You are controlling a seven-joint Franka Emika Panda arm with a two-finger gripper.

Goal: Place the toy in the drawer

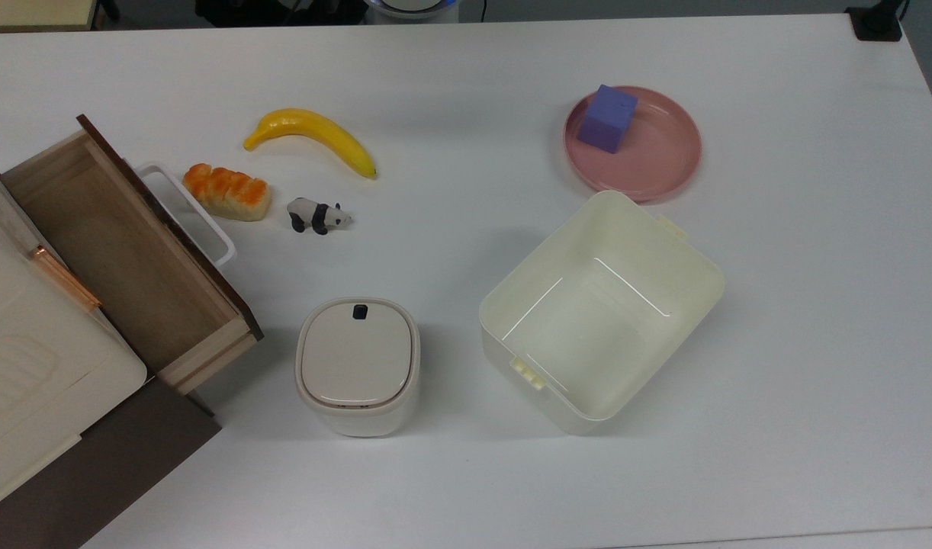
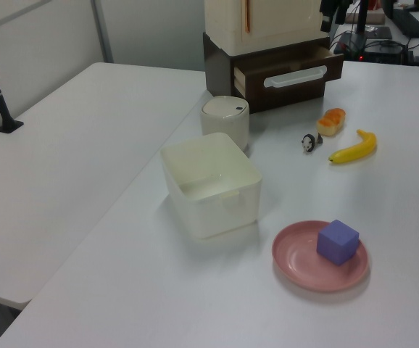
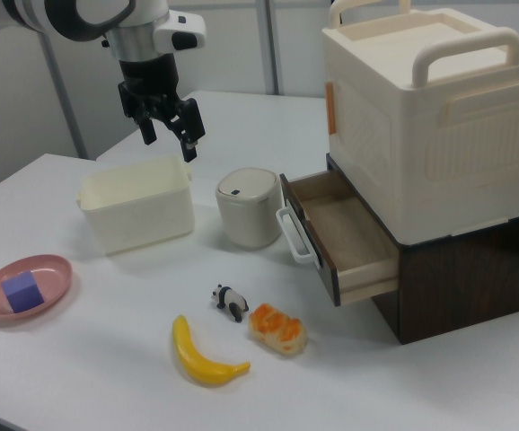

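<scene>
The toy point(image 1: 318, 216), a tiny black-and-white panda on four legs, stands on the white table between a bread loaf and a lidded canister; it is also the small toy point(image 2: 309, 142) in the left view and the toy point(image 3: 231, 303) in the right view. The drawer point(image 1: 123, 252) is pulled open, light wood inside, with a dark front and a white loop handle; the drawer point(image 3: 340, 235) holds nothing. My gripper point(image 3: 170, 133) hangs open high above the table, far from the panda, with nothing between its fingers.
An orange-glazed bread loaf point(image 1: 227, 191) lies by the drawer handle, a yellow banana point(image 1: 310, 137) beyond it. A lidded cream canister point(image 1: 357, 364), a cream bin point(image 1: 599, 311) and a pink plate point(image 1: 664, 149) with a purple cube point(image 1: 606, 118) stand on the table. A cream crate point(image 3: 430, 117) tops the cabinet.
</scene>
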